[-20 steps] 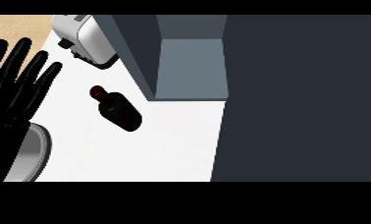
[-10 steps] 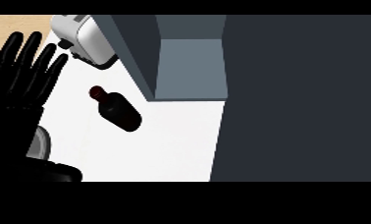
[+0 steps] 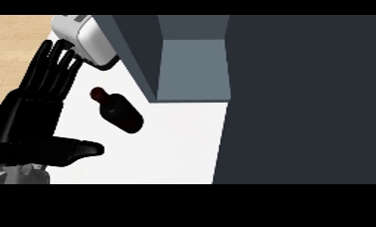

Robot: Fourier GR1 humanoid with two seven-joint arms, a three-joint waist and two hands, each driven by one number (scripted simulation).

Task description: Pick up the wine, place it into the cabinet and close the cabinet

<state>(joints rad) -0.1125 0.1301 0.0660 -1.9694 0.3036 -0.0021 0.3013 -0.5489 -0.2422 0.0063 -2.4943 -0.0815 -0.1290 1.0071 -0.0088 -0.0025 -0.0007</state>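
Observation:
The wine bottle (image 3: pixel 119 111) is dark, almost black, and stands upright on the white counter (image 3: pixel 176 146), neck toward the view's upper left. My left hand (image 3: pixel 31 116) is open at the view's left, fingers straight and pointing up, thumb stretched toward the right below the bottle. A narrow strip of counter separates the hand from the bottle. The cabinet (image 3: pixel 192 66) stands open just right of the bottle, showing a grey inside. Its dark door (image 3: pixel 297 99) fills the right side of the view. My right hand does not show.
A white and silver toaster (image 3: pixel 89 39) stands at the back left, just beyond my fingertips. A wooden floor (image 3: pixel 22 37) shows past the counter's left edge.
My left hand has moved right and up, closer to the bottle, and its thumb now shows spread out. The bottle and cabinet have not moved.

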